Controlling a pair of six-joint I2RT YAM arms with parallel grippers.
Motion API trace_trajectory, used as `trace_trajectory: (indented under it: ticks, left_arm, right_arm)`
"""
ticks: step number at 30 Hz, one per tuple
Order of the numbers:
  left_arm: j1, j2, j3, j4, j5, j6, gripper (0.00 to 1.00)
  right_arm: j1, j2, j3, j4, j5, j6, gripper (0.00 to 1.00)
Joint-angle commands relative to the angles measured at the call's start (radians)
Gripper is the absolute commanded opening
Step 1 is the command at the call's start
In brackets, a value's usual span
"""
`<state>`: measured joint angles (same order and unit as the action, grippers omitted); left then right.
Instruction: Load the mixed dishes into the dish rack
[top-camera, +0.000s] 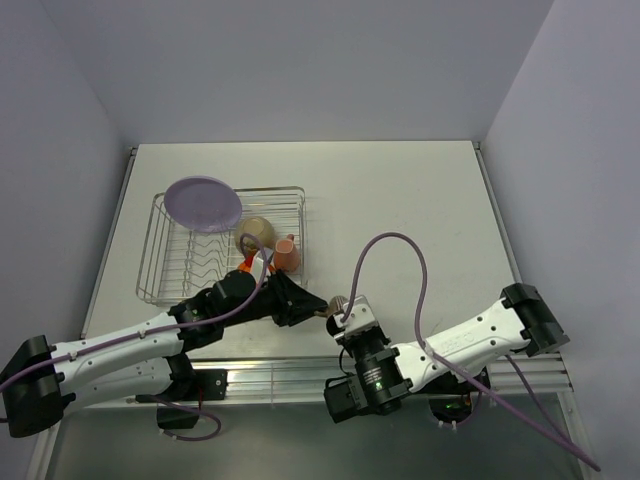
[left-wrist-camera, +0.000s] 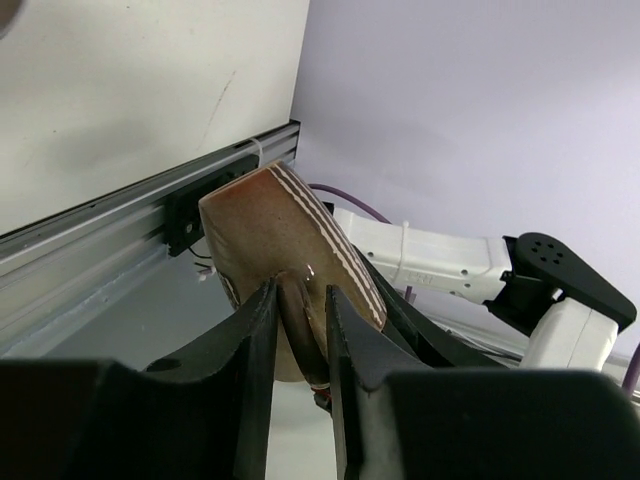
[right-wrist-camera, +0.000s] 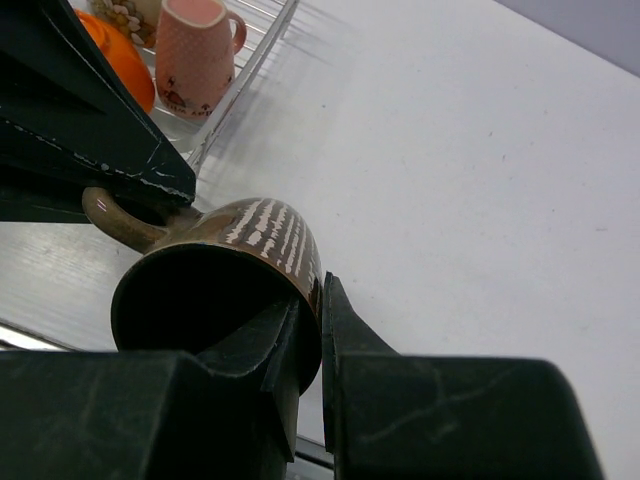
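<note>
The small dark cup (top-camera: 336, 302), brown with pale stripes, hangs between both grippers above the table's near edge. My left gripper (left-wrist-camera: 300, 300) is shut on its handle (right-wrist-camera: 115, 220). My right gripper (right-wrist-camera: 318, 300) is shut on the cup (right-wrist-camera: 250, 240), pinching its rim wall with one finger inside and one outside. The dish rack (top-camera: 160, 270) stands at the left. It holds the lilac plate (top-camera: 203, 203), the beige bowl (top-camera: 257, 233), the pink cup (top-camera: 287, 252) and the orange bowl (top-camera: 245, 268), which is mostly hidden by my left arm.
An aluminium rail (top-camera: 270, 375) runs along the table's near edge, just under the grippers. The rack's right wall (right-wrist-camera: 255, 60) is close to the left of the held cup. Lilac walls enclose the table on three sides.
</note>
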<state>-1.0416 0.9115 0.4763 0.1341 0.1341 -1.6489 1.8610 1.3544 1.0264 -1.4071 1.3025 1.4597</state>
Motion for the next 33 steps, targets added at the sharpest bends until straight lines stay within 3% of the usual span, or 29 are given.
trace_trajectory:
  ticks: [1, 9, 13, 24, 27, 33]
  left_arm:
    - [-0.006, -0.036, 0.007, 0.104, 0.006, -0.028, 0.19]
    - [-0.006, -0.095, -0.005, 0.068, -0.019, -0.035, 0.12]
    - [-0.006, -0.109, -0.01, 0.064, -0.021, -0.038, 0.22]
    - [-0.024, -0.115, -0.007, 0.032, -0.077, -0.052, 0.35]
    - [-0.029, -0.117, -0.007, 0.033, -0.1, -0.054, 0.31]
    - [-0.034, -0.117, -0.019, 0.062, -0.123, -0.064, 0.01]
  right_arm:
    - [0.01, 0.023, 0.018, -0.039, 0.098, 0.048, 0.0]
    - [0.013, 0.097, 0.064, -0.039, 0.133, -0.073, 0.0]
    - [0.013, 0.132, 0.095, -0.039, 0.153, -0.12, 0.0]
    - [-0.016, 0.221, 0.181, -0.039, 0.156, -0.225, 0.0]
    - [-0.019, 0.242, 0.199, -0.039, 0.152, -0.234, 0.0]
    - [-0.025, 0.278, 0.221, -0.039, 0.146, -0.233, 0.0]
